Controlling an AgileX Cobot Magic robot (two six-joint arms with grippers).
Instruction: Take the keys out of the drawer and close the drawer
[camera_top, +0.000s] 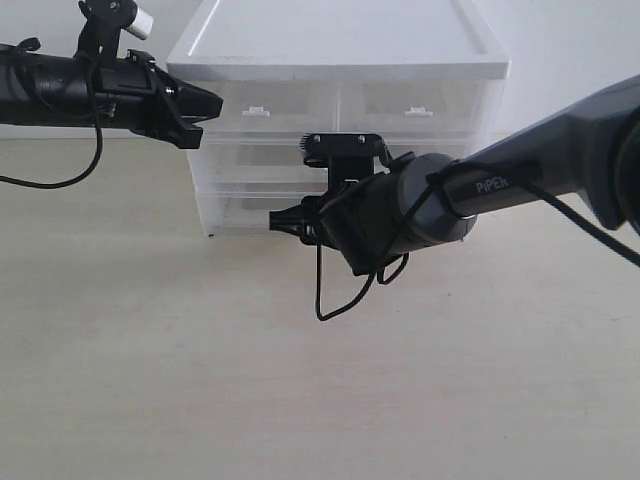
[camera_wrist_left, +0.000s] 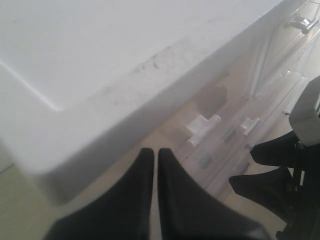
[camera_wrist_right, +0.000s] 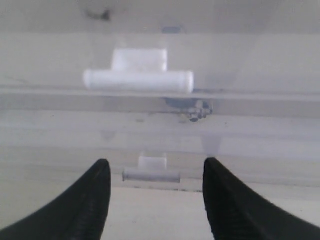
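Right gripper (camera_wrist_right: 156, 161), jaws spread, is facing the closed drawer's (camera_top: 235, 212) tab handle (camera_wrist_right: 151, 174) at 12 o'clock, its bar running 9-to-3. Keys (camera_wrist_right: 198, 112) are seemingly glinting through the front. Left gripper (camera_wrist_left: 155, 150), pinched shut, is hovering farther off.

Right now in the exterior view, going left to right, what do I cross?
In order: left gripper → right gripper → top-right drawer handle → PiPER label.
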